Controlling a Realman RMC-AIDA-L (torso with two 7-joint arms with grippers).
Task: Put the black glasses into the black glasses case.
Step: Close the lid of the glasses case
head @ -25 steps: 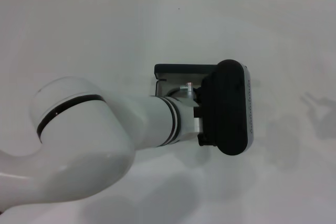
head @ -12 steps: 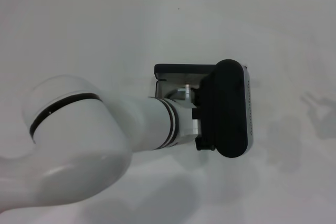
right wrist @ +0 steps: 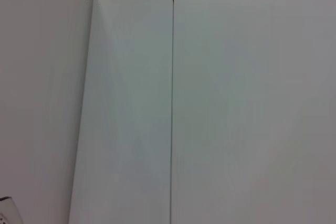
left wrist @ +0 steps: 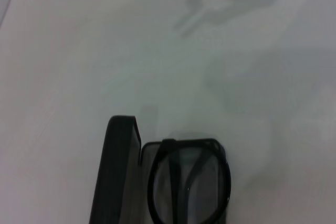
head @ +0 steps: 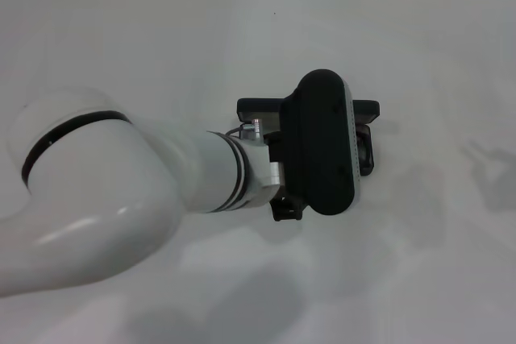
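Observation:
The black glasses case (head: 256,108) lies open in the middle of the white table, and my left arm's black wrist housing hangs over most of it. My left gripper (head: 322,151) is above the case, its fingers hidden under that housing. In the left wrist view the case's raised lid (left wrist: 118,171) stands beside the black glasses (left wrist: 189,182), which lie folded in the grey-lined tray with one lens and the crossed temples showing. A dark bit of the glasses (head: 368,155) peeks out to the right of the housing. My right gripper is out of view.
The white table (head: 419,54) stretches all round the case, with a tiled wall edge at the back. The right wrist view shows only a pale wall with a vertical seam (right wrist: 172,103).
My left arm has swung left and toward the back of the table. Its hand now sits farther back over the case, uncovering the case's right end and part of the glasses.

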